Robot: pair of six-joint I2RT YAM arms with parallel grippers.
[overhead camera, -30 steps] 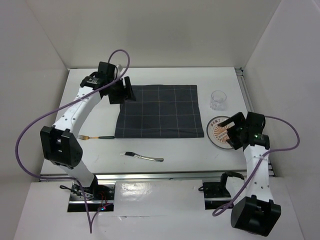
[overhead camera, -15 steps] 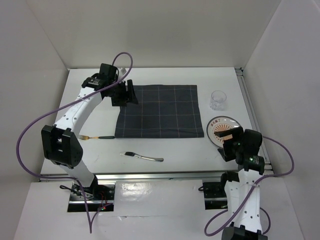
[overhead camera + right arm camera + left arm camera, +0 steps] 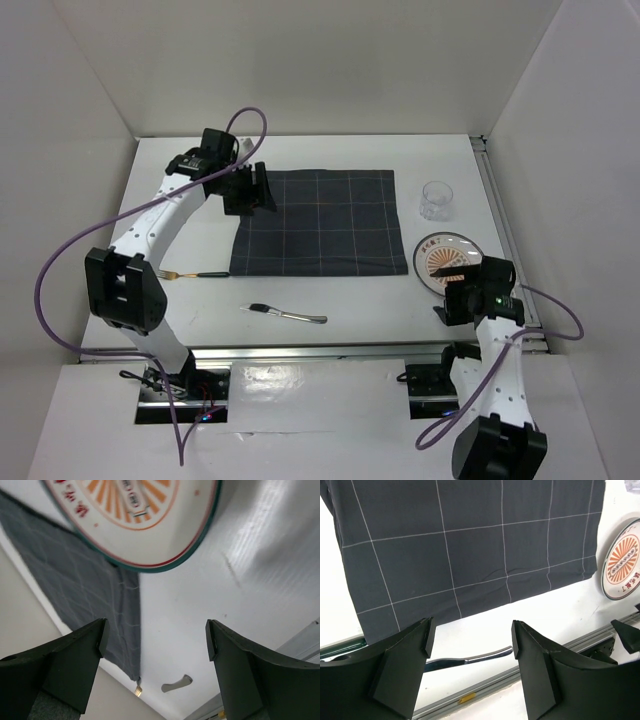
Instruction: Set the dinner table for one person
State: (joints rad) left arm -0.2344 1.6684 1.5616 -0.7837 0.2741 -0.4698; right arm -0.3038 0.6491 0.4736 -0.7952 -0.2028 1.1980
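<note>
The white dinner table (image 3: 370, 300) carries a dark grey grid cloth (image 3: 320, 222) at its middle. A white plate with an orange sunburst (image 3: 447, 260) lies right of the cloth, with a clear glass (image 3: 436, 200) behind it. A green-handled fork (image 3: 190, 273) lies left of the cloth and a knife (image 3: 288, 315) in front of it. My left gripper (image 3: 255, 190) is open and empty above the cloth's far left corner. My right gripper (image 3: 455, 305) is open and empty just in front of the plate. The left wrist view shows the cloth (image 3: 470, 545), knife (image 3: 470, 659) and plate (image 3: 622, 560). The right wrist view shows the plate (image 3: 135, 525) and cloth (image 3: 85, 595).
A metal rail (image 3: 300, 350) runs along the table's near edge, and another (image 3: 495, 200) along the right side. White walls enclose the table at the back and both sides. The knife (image 3: 176, 684) and fork tip (image 3: 138, 692) show far off in the right wrist view.
My right gripper has pulled back from over the plate toward the near edge, still empty. My left gripper has shifted slightly toward the near edge. The plate and cutlery have not moved.
</note>
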